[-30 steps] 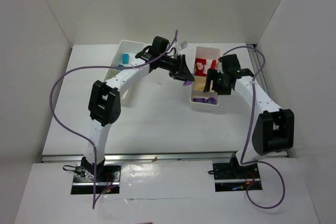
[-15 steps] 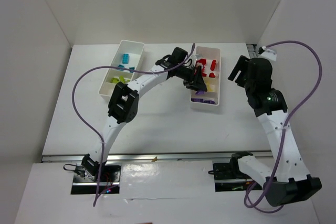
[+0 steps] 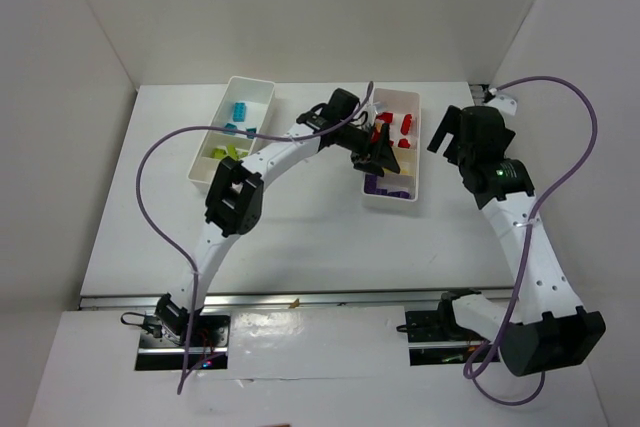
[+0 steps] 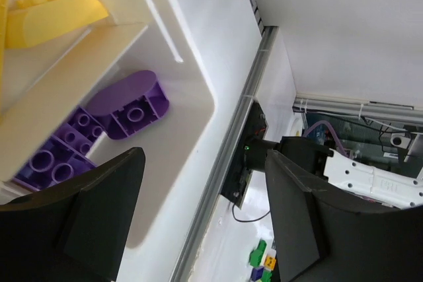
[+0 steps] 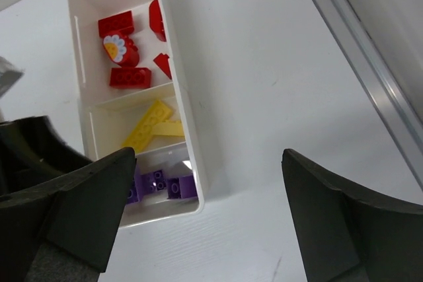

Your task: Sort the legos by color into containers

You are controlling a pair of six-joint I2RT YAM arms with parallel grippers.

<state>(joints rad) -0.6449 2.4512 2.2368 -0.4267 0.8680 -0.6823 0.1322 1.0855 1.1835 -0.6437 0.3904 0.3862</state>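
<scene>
- The left gripper (image 4: 203,163) has sprung from a tight pinch to wide-spread jaws within the last second, and nothing sits between its fingers now.
- Just ahead of its left finger, the rounded purple plastic piece (image 4: 129,104) lies loose on the floor of the end compartment, touching a purple studded plastic brick (image 4: 56,160). This piece already lay there before the release.
- That compartment belongs to the long white divided plastic tray (image 5: 187,143) directly under the left gripper. Beyond the divider, farther from the fingers, lies a yellow rounded plastic piece (image 4: 56,18).
- The right gripper (image 5: 208,156) has swung off this tray towards the right side of the table and hangs beside it, jaws wide and empty.
- From the right gripper, the tray lies ahead and to its left, with red plastic bricks (image 5: 125,51) farthest, yellow flat plates (image 5: 155,127) in the middle and purple nearest.
- The second long white plastic tray (image 3: 250,81), well away to the left gripper's left, holds teal bricks (image 3: 240,110) and lime green bricks (image 3: 228,150).
- No loose brick shows on the white table (image 3: 300,227), so sorting looks close to finished. The left arm's next move would be to lift straight out without nudging the tray wall.
</scene>
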